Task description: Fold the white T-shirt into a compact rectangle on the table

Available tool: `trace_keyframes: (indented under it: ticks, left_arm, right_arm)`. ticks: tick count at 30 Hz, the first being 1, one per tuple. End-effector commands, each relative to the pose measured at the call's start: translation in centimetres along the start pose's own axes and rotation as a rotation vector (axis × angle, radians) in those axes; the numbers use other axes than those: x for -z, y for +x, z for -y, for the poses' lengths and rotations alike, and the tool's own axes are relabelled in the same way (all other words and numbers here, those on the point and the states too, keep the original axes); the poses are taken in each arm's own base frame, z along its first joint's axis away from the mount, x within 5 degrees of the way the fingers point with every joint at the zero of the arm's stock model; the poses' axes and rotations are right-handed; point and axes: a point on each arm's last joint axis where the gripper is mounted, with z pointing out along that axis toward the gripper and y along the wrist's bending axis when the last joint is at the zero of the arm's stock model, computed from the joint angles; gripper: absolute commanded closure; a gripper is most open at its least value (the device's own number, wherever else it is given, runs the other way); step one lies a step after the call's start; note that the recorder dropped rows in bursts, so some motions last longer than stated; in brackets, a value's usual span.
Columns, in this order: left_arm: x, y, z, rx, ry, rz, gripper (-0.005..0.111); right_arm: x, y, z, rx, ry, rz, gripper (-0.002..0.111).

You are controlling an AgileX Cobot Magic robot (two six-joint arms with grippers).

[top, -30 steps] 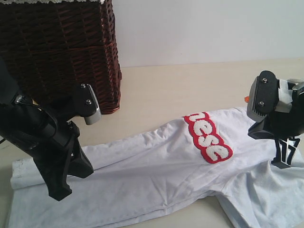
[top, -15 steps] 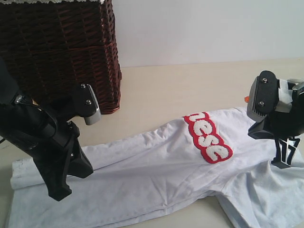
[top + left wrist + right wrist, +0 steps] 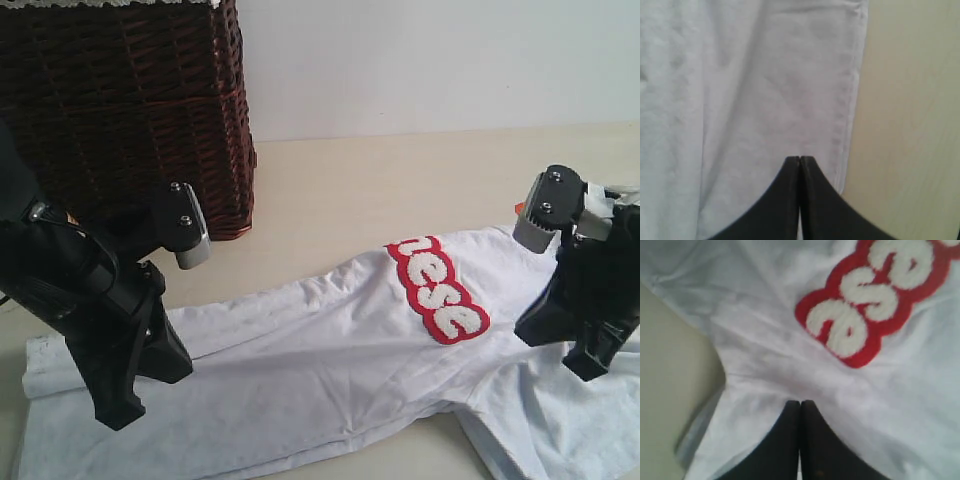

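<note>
Lying flat on the counter point(image 3: 400, 180), the one white T-shirt point(image 3: 330, 370) stretches lengthwise between the two sets of fingers, its long axis running from the left fingers point(image 3: 782, 200) to the right fingers point(image 3: 785, 440). Its bottom end points toward the left fingers, and its chest and shoulder end points toward the right ones. One red band point(image 3: 437, 290) crosses the chest nearer the right fingers than the left, lying crosswise to the long axis. Three fuzzy white letters read clearly on it, and a fourth shape at its far end is too folded to tell. One short sleeve point(image 3: 540, 420) spreads out just beside the right fingers, on the side toward the exterior camera. Both pairs of fingers are clenched, each pressed tip to tip with no cloth seen between them. The left fingers hang over the shirt just inside a stitched edge, with bare counter beyond that edge. The right fingers hang over plain white cloth between the band's near end and the notch where the sleeve meets the body. Neither pair touches the cloth. One dark brown wicker basket point(image 3: 130, 100) stands on the counter behind the left fingers, apart from the shirt.
</note>
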Motion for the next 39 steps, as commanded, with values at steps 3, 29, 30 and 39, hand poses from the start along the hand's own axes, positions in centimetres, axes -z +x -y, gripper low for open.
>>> trace_keyframes:
  ticks: [3,29,30,39]
  left_arm:
    - [0.1,-0.1,0.2,-0.005,0.004,-0.004,0.106]
    - [0.1,-0.1,0.3,0.006,0.016,0.003,0.106]
    - [0.1,-0.1,0.3,0.006,0.016,0.003,0.106]
    - [0.1,-0.1,0.4,0.011,0.024,0.004,0.106]
  right_arm:
    - [-0.7,0.3,-4.1,0.108,-0.172,-0.377,0.108]
    - [-9.6,3.2,-7.7,0.105,0.123,-0.487,0.109]
    - [-9.7,3.5,-7.7,0.112,0.106,-0.54,0.108]
    - [-5.4,3.9,-9.5,0.055,-0.155,-0.936,0.108]
